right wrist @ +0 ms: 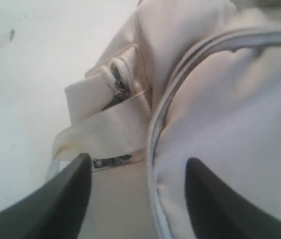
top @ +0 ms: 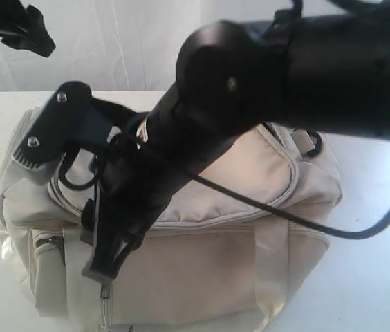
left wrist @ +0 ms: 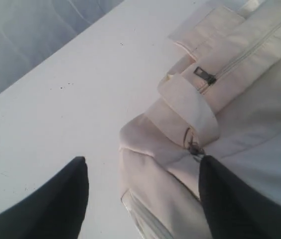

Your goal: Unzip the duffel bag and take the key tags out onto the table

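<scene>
The cream duffel bag [top: 250, 173] lies on the white table [top: 375, 277], and its curved top zipper [top: 293, 176] looks closed. The key tags are hidden. My right arm crosses over the bag, and my right gripper [top: 106, 266] hangs at the bag's front left corner. In the right wrist view that gripper [right wrist: 138, 162] is open over the zipper seam [right wrist: 153, 134], with a dark zipper pull [right wrist: 111, 161] by one finger. My left gripper [left wrist: 143, 164] is open above the bag's end [left wrist: 155, 169], close to a small zipper pull [left wrist: 194, 148]. Neither gripper holds anything.
A side pocket zipper pull [left wrist: 206, 76] and a webbing strap [left wrist: 190, 102] sit at the bag's end. A black cable [top: 278, 211] from the right arm drapes across the bag's top. A black arm part [top: 19, 28] hangs at the upper left. Bare table [left wrist: 80, 89] lies beside the bag.
</scene>
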Robot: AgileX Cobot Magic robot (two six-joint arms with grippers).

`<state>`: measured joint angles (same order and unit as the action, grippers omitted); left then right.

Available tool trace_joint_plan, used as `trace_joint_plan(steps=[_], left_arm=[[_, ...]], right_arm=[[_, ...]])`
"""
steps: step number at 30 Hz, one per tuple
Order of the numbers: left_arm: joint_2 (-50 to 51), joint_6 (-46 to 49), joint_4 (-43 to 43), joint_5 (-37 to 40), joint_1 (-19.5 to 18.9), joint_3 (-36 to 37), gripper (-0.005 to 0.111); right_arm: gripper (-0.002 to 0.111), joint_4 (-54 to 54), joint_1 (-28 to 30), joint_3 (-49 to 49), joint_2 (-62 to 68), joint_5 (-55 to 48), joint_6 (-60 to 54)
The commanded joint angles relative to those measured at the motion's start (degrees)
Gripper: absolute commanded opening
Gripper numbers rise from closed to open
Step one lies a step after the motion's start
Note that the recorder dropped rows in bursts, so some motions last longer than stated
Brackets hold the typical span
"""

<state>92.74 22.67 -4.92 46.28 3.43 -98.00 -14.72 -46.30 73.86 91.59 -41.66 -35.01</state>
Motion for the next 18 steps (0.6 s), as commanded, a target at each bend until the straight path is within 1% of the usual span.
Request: trace_joint_plan(steps=[1,3,5,6,7,9,10,11,12,13,15,16,18], left_arm=[[-5.97,-0.92,-1.74,11.74,0.04,-0.38,0.067],[-7.56,-0.81,-2.74,18.1,0.04,-0.38,0.067],[-8.85,-0.81,-5.37,23.68,0.04,-0.38,0.067],[-9.41,-0.5,-8.16,23.68,0.04,0.06,0.067],[-9.99,0.9,-11.87,23.68,0.04,0.91,0.066],[-10.74,5.37,-20.46,23.68,0.04,3.09,0.062],[-11.27,8.15,-25.37,23.68,0.2,4.67,0.057],[-11.76,10.32,-29.56,23.68,0.6,6.54,0.05],[-12.24,12.13,-32.25,23.68,1.18,8.49,0.04],[-12.59,13.94,-33.29,23.68,1.84,10.01,0.03],[-13.44,16.45,-33.96,23.68,4.19,13.83,0.004],[-13.58,17.8,-33.96,23.68,5.35,15.57,0.0],[-14.31,18.78,-33.96,23.68,9.12,18.81,0.0]], right_arm=[[0.059,3.6,-0.17,3.12,-6.53,-9.11,4.69],[0.057,7.07,-0.17,3.53,-9.56,-13.5,9.08],[0.052,12.07,-0.17,3.53,-13.13,-18.14,15.16],[0.048,14.72,-0.17,3.53,-14.43,-20.23,17.4],[0.041,16.47,-0.17,3.53,-16.4,-23.19,19.73],[0.029,19.53,-0.17,3.23,-19.14,-26.34,21.63],[0.018,21.4,-0.17,2.55,-21.36,-27.73,22.95],[0.01,22.65,-0.17,1.94,-22.94,-27.96,24.36],[0.001,23.51,-0.17,1.07,-24.84,-27.37,26.05],[0.0,24.0,-0.17,-0.03,-26.81,-26.13,29.06],[0.0,24.57,-0.17,-2.32,-30.09,-25.23,31.4],[0.0,24.87,-0.17,-3.93,-31.83,-25.13,32.38],[0.0,25.38,-0.17,-6.46,-34.77,-24.84,33.93]])
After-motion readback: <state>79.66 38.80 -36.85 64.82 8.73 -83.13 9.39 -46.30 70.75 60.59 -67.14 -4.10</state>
